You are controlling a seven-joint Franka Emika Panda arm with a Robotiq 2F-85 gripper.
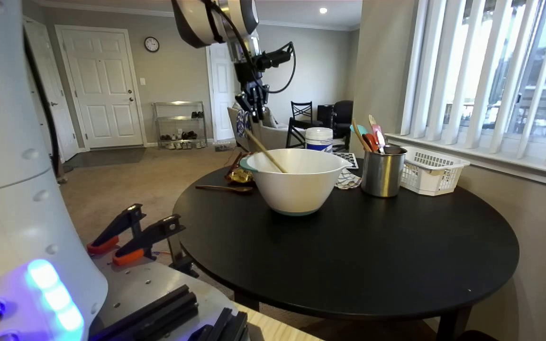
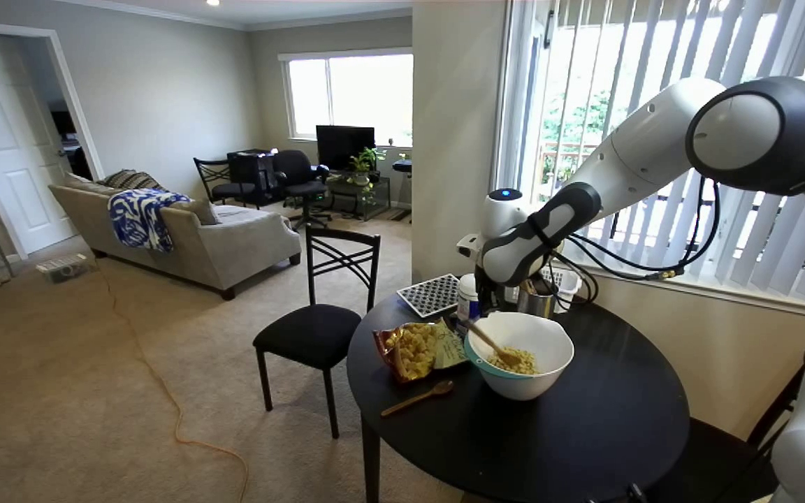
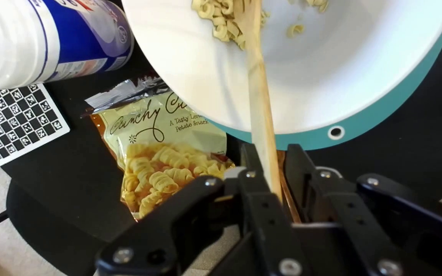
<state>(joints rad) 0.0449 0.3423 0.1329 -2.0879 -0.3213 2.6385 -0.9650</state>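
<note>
My gripper stands partly open around the handle of a light wooden spoon. The handle lies close to the left finger, while a gap shows on the right finger's side; whether it touches is unclear. The spoon leans on the rim of a white bowl with a teal base, its head among pale curled pieces inside. In an exterior view, the gripper hangs just above the handle's upper end. A darker wooden spoon lies on the table, partly visible below the fingers in the wrist view.
A snack bag lies beside the bowl. A white and blue tub and a checkered board are behind it. A steel utensil holder and white basket stand near the window. A black chair is by the round table.
</note>
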